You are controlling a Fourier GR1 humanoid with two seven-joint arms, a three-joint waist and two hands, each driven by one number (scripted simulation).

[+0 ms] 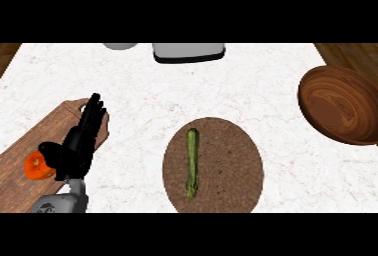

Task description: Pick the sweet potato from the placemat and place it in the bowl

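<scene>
A long thin green vegetable (192, 162) lies lengthwise on the brown oval placemat (229, 165) at the centre front; no sweet potato shape shows. The wooden bowl (341, 104) stands at the right, holding nothing visible. My left hand (77, 145) rests at the left over a wooden cutting board, its fingers straight and pointing away from me, well clear of the placemat. The right hand does not appear.
A wooden cutting board (22, 165) lies at the left with an orange-red vegetable (37, 167) on it, beside my left thumb. At the back edge stand a white and black appliance (188, 51) and a grey object (120, 46).
</scene>
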